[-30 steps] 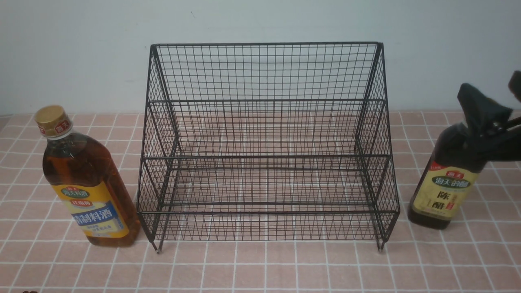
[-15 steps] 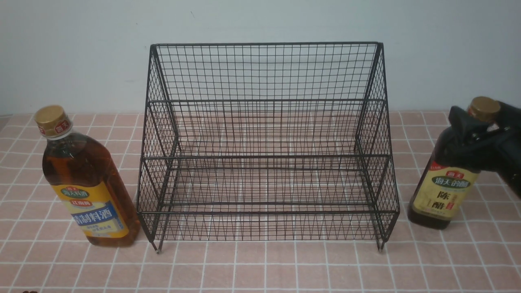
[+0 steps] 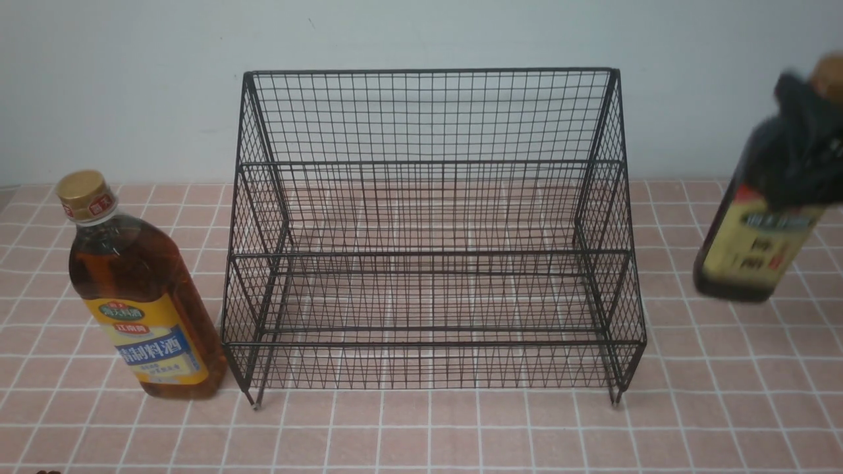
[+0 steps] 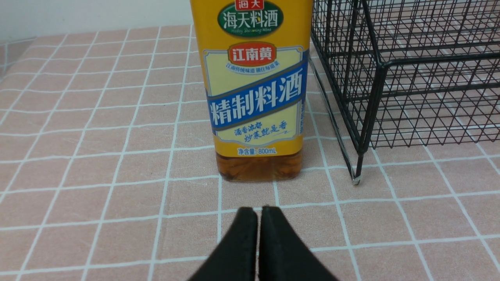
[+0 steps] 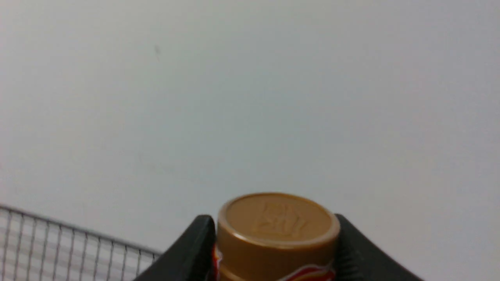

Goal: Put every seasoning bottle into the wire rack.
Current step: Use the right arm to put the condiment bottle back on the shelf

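The black wire rack stands at mid-table with nothing in it. The amber bottle with yellow-and-blue label stands upright just left of the rack; it also shows in the left wrist view. My left gripper is shut and empty, low over the table in front of that bottle. My right gripper is shut on the neck of the near-black bottle and holds it in the air right of the rack. Its gold cap sits between the fingers.
The table has a pink tiled cloth with white lines. A pale wall runs close behind the rack. The rack's corner and foot show in the left wrist view, and its top edge shows in the right wrist view.
My right gripper closed on the near-black bottle's neck and lifted it off the table, upward and slightly right. The amber bottle and the rack have not moved.
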Action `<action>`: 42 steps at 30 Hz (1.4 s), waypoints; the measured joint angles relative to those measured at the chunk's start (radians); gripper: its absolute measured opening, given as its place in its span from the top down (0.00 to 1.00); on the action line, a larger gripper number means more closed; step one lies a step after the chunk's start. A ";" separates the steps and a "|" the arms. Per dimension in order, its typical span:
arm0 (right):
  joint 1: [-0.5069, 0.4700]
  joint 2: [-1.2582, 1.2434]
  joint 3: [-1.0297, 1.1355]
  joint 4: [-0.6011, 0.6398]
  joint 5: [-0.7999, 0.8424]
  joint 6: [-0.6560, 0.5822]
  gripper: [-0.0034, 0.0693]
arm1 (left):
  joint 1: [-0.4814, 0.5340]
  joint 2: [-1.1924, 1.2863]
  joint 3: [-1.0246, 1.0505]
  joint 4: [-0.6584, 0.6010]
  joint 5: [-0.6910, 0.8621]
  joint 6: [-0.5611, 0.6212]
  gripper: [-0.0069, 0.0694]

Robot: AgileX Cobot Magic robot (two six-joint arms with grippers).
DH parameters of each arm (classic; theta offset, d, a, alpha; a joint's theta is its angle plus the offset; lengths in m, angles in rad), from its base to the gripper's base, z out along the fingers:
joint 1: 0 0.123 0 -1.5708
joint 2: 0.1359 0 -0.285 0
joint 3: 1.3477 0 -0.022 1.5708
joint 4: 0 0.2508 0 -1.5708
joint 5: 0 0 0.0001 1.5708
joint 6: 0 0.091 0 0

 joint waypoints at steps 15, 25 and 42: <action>0.001 -0.002 -0.379 -0.480 0.015 0.596 0.50 | 0.000 0.000 0.000 0.000 0.000 0.000 0.92; 0.072 0.140 -0.387 -0.544 0.039 0.688 0.50 | 0.000 0.000 0.000 0.000 0.000 0.000 0.92; 0.194 0.321 -0.387 -0.045 0.044 0.296 0.50 | 0.000 0.000 0.000 0.000 0.000 0.000 0.92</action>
